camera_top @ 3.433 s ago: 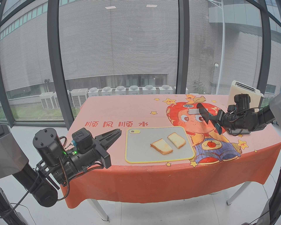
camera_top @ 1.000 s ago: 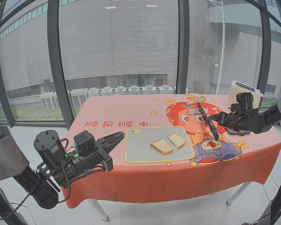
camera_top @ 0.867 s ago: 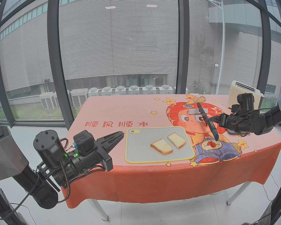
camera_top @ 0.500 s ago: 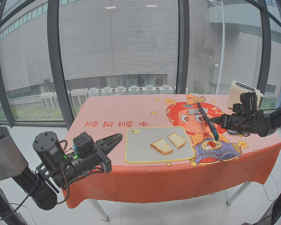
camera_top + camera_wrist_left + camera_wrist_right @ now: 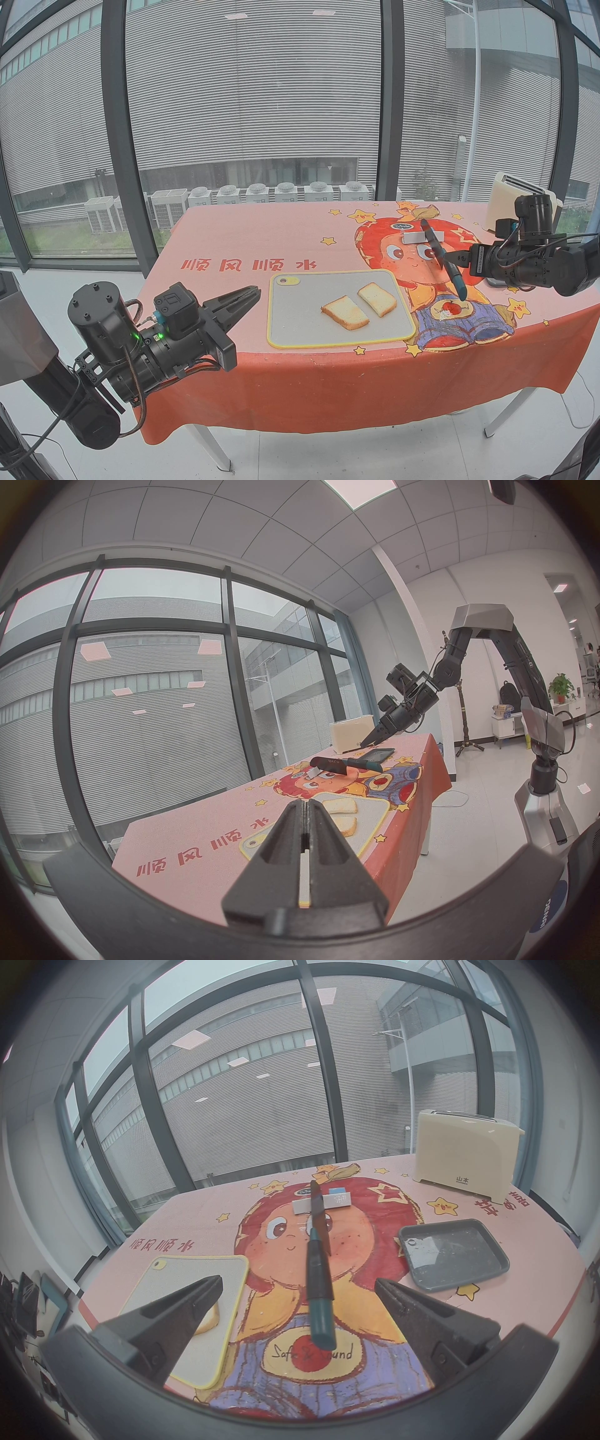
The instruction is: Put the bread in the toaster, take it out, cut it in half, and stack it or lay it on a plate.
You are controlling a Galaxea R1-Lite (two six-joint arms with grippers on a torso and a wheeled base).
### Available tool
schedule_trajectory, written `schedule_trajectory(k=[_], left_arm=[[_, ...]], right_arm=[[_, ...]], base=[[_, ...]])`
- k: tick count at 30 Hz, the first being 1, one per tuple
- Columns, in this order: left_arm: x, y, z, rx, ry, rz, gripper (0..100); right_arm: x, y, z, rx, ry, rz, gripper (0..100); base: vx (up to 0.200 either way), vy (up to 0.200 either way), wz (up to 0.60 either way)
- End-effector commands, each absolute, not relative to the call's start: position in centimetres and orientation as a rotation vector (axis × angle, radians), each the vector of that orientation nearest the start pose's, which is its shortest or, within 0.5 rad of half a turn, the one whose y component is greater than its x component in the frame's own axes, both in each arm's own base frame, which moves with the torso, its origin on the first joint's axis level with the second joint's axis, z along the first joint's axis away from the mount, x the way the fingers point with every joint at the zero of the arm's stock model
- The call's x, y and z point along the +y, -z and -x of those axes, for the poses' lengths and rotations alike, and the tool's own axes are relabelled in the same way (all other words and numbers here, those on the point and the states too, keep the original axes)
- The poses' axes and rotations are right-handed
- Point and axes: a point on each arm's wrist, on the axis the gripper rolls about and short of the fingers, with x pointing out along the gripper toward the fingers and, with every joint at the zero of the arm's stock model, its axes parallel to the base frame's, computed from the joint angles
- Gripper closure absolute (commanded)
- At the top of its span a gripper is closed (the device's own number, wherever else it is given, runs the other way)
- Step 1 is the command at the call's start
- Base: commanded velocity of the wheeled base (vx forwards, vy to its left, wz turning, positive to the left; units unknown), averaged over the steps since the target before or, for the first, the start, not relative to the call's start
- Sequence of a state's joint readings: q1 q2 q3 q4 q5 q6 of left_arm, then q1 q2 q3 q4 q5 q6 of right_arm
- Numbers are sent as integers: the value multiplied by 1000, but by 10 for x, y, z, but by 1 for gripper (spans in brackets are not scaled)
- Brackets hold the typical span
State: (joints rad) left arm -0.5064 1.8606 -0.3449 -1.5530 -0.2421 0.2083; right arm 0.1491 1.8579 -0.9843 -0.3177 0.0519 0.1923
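Observation:
Two halves of toasted bread (image 5: 345,312) (image 5: 377,299) lie side by side on the grey cutting board (image 5: 300,312) with a yellow rim. A knife (image 5: 444,259) with a black blade and teal handle lies on the tablecloth right of the board, free of any grip. My right gripper (image 5: 454,255) stands open just right of the knife; in the right wrist view the knife (image 5: 319,1260) lies between and beyond the spread fingers (image 5: 187,1310). My left gripper (image 5: 244,299) hovers shut and empty at the table's front left corner, left of the board. The cream toaster (image 5: 522,197) stands at the back right.
A dark grey tray (image 5: 453,1254) sits in front of the toaster (image 5: 465,1154), right of the knife. A small grey block (image 5: 322,1204) lies under the knife's tip. The far left of the orange tablecloth (image 5: 250,244) is bare but for printed red characters. Windows rise behind the table.
The right gripper, which held the knife above the table, has let it go on the cloth, opened and drawn back to the right. The left gripper has sunk slightly.

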Motion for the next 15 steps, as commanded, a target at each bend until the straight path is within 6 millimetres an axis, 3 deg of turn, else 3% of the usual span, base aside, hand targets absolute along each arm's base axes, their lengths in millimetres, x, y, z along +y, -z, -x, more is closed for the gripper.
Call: schedule_trajectory(k=[1, 15], left_arm=[[-137, -123, -235, -134, 741, -191, 100], [-137, -123, -234, -134, 743, -191, 100]], right_arm=[[57, -147, -337, 580, -156, -154, 0], [83, -141, -337, 592, -233, -111, 0]], base=[[0, 0, 0], [0, 0, 0]])
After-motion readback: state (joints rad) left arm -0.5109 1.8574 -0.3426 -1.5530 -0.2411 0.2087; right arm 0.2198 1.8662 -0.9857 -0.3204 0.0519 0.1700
